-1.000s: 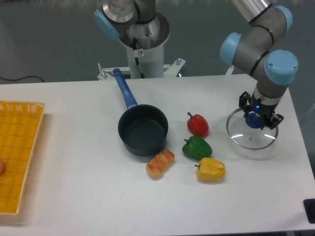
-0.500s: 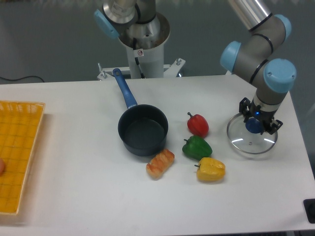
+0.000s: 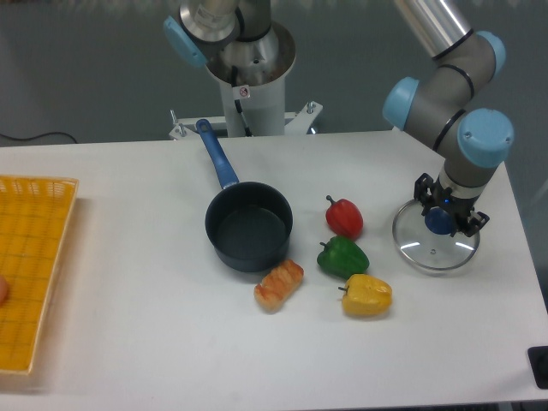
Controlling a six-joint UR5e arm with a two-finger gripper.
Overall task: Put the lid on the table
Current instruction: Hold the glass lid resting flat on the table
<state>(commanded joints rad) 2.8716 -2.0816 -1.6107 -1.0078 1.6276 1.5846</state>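
Note:
The lid (image 3: 432,247), clear glass with a metal rim, lies flat at or just above the white table (image 3: 128,342) on its right side. My gripper (image 3: 441,219) comes straight down on the lid's blue knob (image 3: 439,223), and its fingers are closed around the knob. From this angle I cannot tell whether the rim touches the tabletop.
A dark saucepan (image 3: 249,226) with a blue handle stands mid-table. A red pepper (image 3: 344,217), a green pepper (image 3: 342,257), a yellow pepper (image 3: 366,294) and a piece of orange food (image 3: 279,285) lie left of the lid. The yellow mesh tray (image 3: 30,265) is at the far left.
The gripper and the lid have shifted slightly left and down together. Everything else has stayed still.

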